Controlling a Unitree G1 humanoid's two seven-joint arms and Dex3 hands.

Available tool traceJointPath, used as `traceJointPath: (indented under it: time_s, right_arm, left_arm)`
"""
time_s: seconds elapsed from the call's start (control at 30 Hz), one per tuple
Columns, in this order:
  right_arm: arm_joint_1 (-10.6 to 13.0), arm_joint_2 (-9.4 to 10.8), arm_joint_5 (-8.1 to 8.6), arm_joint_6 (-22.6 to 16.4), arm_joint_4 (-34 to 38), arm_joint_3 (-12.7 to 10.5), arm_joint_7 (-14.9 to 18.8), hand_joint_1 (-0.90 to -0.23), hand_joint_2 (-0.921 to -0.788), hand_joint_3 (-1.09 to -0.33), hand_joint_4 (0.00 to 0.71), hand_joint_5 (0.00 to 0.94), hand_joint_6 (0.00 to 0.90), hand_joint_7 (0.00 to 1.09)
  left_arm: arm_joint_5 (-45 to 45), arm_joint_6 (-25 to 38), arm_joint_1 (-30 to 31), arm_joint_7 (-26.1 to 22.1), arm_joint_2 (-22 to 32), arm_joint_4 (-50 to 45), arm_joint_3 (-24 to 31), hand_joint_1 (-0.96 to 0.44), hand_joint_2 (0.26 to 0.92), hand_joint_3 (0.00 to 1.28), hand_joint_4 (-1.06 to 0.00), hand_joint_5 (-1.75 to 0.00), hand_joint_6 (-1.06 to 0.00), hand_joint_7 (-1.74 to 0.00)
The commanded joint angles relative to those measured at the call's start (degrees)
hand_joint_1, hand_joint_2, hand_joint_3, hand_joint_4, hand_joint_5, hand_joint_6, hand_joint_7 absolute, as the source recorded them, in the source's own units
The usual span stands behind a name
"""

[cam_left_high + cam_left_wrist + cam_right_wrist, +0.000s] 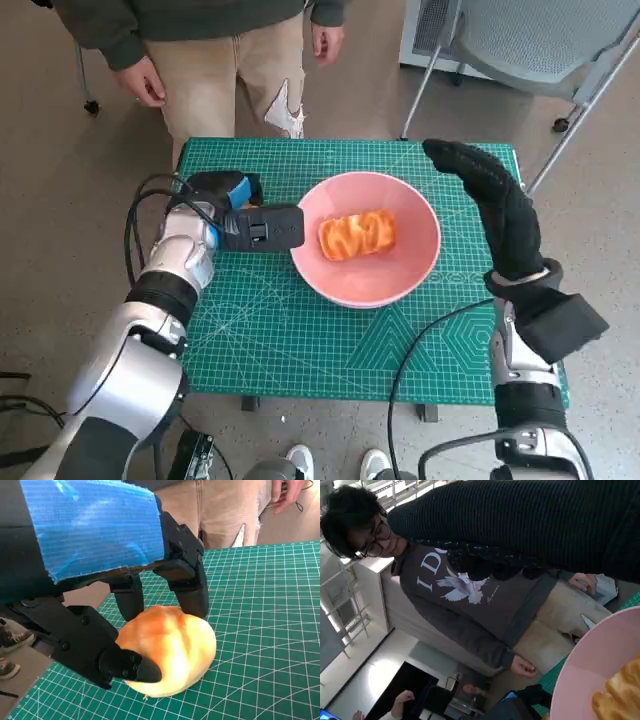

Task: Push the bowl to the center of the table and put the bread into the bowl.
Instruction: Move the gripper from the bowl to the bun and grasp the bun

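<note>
Green cutting mat (300,340) covers the table. Pink bowl (366,240) sits near its centre, containing one twisted bread (357,234). Left hand (222,208), just beside the bowl, clamps a round bun (167,650). Right hand (487,200) hovers, fingers extended, empty.

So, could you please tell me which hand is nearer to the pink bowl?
Left. The left hand lies at the left rim of the pink bowl, about touching it; the right hand hovers apart, off its right side.
</note>
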Motion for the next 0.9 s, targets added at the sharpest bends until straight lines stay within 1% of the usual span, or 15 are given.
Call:
traceJointPath:
  time_s: [0.03, 0.07, 0.17, 0.37, 0.5, 0.6, 0.7, 0.8, 0.9]
  right_arm:
    - [0.72, -0.21, -0.21, 0.48, 0.82, 0.07, 0.05, -0.692, -0.921, -0.846, 0.187, 0.000, -0.001, 0.48]
    - [0.66, -0.19, -0.20, 0.41, 0.94, 0.07, 0.07, -0.690, -0.921, -0.846, 0.187, 0.000, -0.001, 0.48]
    - [0.49, -0.11, -0.12, 0.29, 1.22, 0.08, 0.18, -0.687, -0.921, -0.847, 0.187, 0.000, -0.001, 0.48]
    - [0.14, -0.16, 0.10, 0.03, 1.84, 0.00, 0.43, -0.684, -0.921, -0.847, 0.187, 0.000, -0.001, 0.48]
    - [-0.23, -0.20, 0.17, -0.14, 2.30, -0.06, 0.53, -0.684, -0.921, -0.847, 0.187, 0.000, -0.001, 0.48]
    - [-0.44, -0.14, 0.18, -0.26, 2.53, -0.05, 0.55, -0.684, -0.921, -0.847, 0.187, 0.000, -0.001, 0.48]
    - [-0.70, 0.00, 0.16, -0.41, 2.69, 0.03, 0.55, -0.684, -0.921, -0.847, 0.187, 0.000, -0.001, 0.48]
    - [-1.04, 0.08, 0.07, -0.57, 3.10, 0.07, 0.50, -0.684, -0.921, -0.847, 0.187, 0.000, -0.001, 0.48]
    - [-1.42, 0.19, -0.05, -0.70, 3.48, 0.19, 0.47, -0.685, -0.921, -0.846, 0.187, 0.000, -0.001, 0.48]
  left_arm:
    - [-0.43, -0.08, 1.03, -0.72, 0.44, 0.50, 0.46, 0.00, 0.769, 0.36, -0.61, -1.37, -0.67, -1.08]
    - [-0.49, -0.14, 0.99, -0.82, 0.50, 0.45, 0.54, 0.00, 0.791, 0.32, -0.62, -1.35, -0.67, -1.08]
    - [-0.60, -0.27, 0.74, -1.19, 0.74, 0.24, 0.70, 0.00, 0.815, 0.27, -0.64, -1.32, -0.65, -1.08]
    - [-1.28, -0.25, -0.21, -2.36, 1.41, -0.51, 1.60, 0.00, 0.828, 0.23, -0.70, -1.23, -0.63, -1.11]
    - [-2.20, -0.47, -1.10, -3.18, 2.30, -1.85, 2.65, 0.00, 0.872, 0.13, -0.73, -1.14, -0.63, -1.15]
    - [-2.78, -0.78, -1.58, -3.44, 3.05, -3.12, 3.28, 0.00, 0.886, 0.10, -0.74, -1.11, -0.63, -1.17]
    - [-3.54, -1.40, -1.76, -3.28, 4.37, -5.97, 4.27, 0.00, 0.890, 0.08, -0.76, -1.08, -0.64, -1.17]
    - [-3.80, -1.68, -1.34, -3.07, 5.71, -9.54, 5.11, 0.00, 0.890, 0.08, -0.77, -1.10, -0.65, -1.13]
    - [-3.87, -1.25, 0.33, -2.86, 7.95, -16.81, 6.46, 0.00, 0.889, 0.08, -0.76, -1.15, -0.67, -1.07]
